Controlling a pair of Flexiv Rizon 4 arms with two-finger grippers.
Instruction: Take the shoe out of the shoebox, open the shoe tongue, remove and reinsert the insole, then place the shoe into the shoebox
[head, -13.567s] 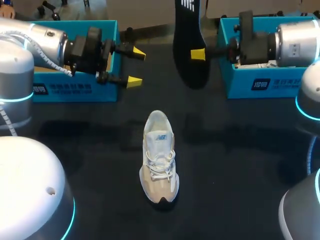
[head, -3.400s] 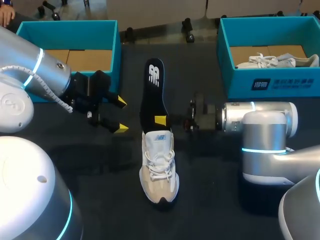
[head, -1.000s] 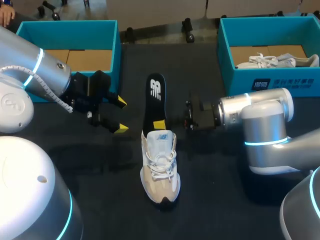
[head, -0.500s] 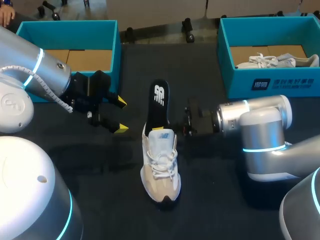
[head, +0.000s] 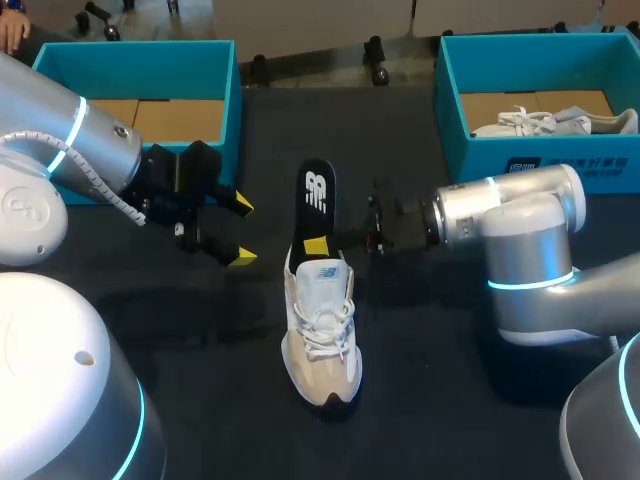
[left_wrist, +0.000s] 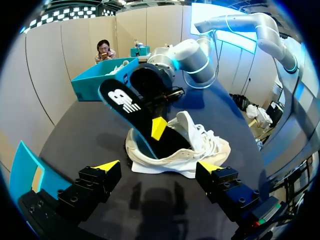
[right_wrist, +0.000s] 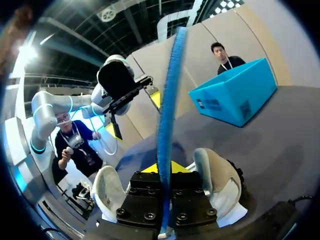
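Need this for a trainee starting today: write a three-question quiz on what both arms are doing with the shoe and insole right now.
1. True or false: the left gripper is shut on the shoe.
2. What does the right gripper hold? A) the insole B) a lace C) a box lid
3. Short answer: which side's shoebox contains a second shoe?

Key: 1 false, it is open and apart from the shoe. 2 A, with the insole's lower end in the shoe. 3 the right shoebox.
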